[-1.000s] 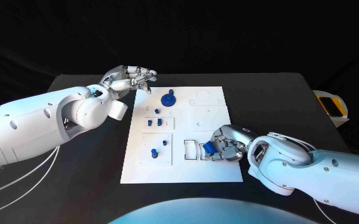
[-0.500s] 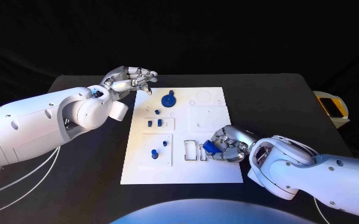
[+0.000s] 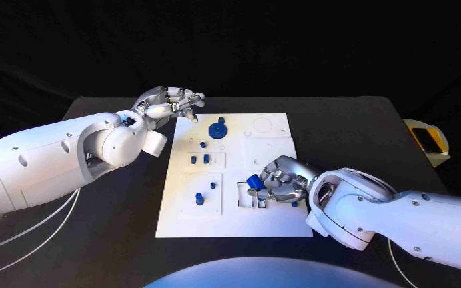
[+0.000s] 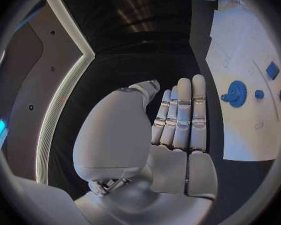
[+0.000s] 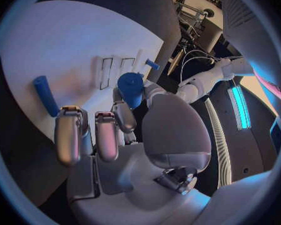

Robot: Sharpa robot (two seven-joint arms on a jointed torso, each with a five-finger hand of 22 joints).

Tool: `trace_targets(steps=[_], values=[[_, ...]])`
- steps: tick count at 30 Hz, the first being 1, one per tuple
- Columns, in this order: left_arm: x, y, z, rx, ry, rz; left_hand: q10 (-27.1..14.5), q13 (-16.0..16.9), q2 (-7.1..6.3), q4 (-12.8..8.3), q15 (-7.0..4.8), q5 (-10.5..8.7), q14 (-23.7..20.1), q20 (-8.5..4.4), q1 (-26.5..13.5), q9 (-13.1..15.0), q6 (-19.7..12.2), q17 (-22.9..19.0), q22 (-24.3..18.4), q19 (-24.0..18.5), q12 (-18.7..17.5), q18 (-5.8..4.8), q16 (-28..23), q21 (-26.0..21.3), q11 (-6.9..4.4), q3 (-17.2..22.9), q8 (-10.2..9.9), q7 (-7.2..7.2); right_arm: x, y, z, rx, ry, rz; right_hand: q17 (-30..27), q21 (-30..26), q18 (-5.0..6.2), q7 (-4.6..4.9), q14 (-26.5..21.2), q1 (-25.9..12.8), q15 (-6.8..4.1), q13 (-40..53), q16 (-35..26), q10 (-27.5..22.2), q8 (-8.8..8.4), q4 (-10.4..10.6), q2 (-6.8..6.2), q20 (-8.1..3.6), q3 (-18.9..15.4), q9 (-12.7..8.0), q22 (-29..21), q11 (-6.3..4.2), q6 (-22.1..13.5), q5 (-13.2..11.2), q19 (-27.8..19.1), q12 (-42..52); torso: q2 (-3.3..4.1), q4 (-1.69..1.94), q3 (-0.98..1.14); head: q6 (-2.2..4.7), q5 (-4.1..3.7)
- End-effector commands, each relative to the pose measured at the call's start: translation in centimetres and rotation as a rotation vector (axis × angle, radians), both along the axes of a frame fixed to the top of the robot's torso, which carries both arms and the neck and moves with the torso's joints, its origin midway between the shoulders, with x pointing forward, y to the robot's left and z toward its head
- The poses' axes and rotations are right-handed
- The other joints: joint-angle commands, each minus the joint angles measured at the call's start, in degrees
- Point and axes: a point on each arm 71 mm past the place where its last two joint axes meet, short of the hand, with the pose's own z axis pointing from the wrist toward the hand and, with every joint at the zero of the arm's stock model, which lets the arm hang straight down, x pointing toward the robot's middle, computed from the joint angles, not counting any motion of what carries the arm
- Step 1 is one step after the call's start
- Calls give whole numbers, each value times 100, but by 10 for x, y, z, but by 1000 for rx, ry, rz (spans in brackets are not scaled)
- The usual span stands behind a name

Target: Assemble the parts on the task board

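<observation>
White task board [image 3: 274, 225] lies mid-table, partly assembled: blue gear [image 3: 217, 129] and pegs seated. Right hand [image 3: 280, 183] pinches a blue cylindrical part [image 3: 254, 181] over empty slots; left hand [image 3: 171, 105], at ten o'clock, empty, fingers extended.

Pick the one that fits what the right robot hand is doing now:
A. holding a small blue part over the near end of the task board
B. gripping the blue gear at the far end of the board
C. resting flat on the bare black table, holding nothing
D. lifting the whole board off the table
A: the right robot hand holds a blue part above the task board, near its rectangular slots.
</observation>
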Motion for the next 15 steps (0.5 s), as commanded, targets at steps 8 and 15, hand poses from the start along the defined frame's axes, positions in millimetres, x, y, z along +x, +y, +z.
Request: trace_targets(steps=[8,15], values=[[0,-2,1,-14,4,-18,-52,5,13,22,16,-26,-42,34,-37,10,-38,9,-6,20,31,72,-16,-17,1,-9,-23,-12,1,17,-8,-86,38,125,614,-110,-76,-255,413,-240,-34,-1,-47,5,64,-5,-48,-44,-197,8,1202,10,201,-184,166,-31,13,-3,3,8,72],[0,-1,1,-13,0,-14,-56,8,32,26,15,-21,-44,36,-34,11,-37,10,-11,21,37,73,-14,-24,-1,3,-20,-15,4,20,-8,-129,-4,135,611,-110,-76,-262,412,-342,-38,34,-52,22,103,-5,-44,-47,-326,22,1202,6,190,-304,168,-16,8,-7,7,-9,87]])
